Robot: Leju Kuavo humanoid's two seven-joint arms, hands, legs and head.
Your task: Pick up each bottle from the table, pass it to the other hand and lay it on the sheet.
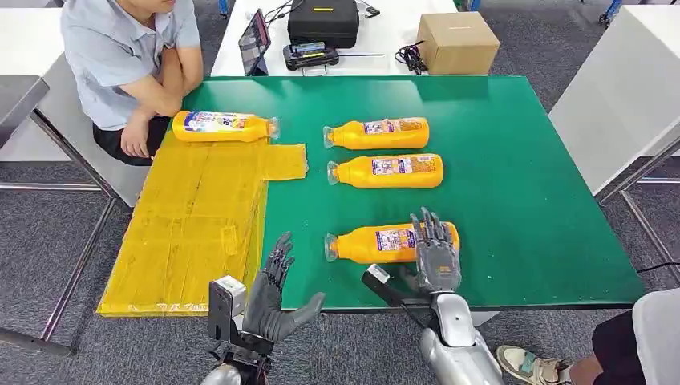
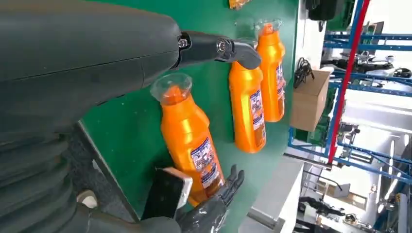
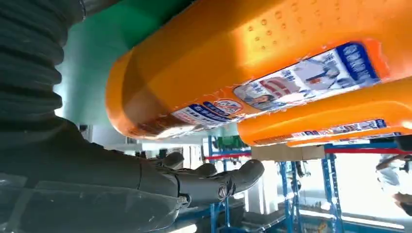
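Green felt covered the table (image 1: 513, 200), a crumpled yellow plastic sheet (image 1: 200, 216) lying at its left with one orange bottle (image 1: 224, 126) at its top edge. Nearest me lay the orange plastic bottle (image 1: 385, 243), long axis left-right, cap leftward. My right hand (image 1: 434, 249) rested over its base, fingers spread, not gripping. My left hand (image 1: 273, 301) waited open, lower left.

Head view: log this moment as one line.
right hand over near bottle, grasp unclear | left hand open, at table edge | one bottle on sheet | two bottles waiting
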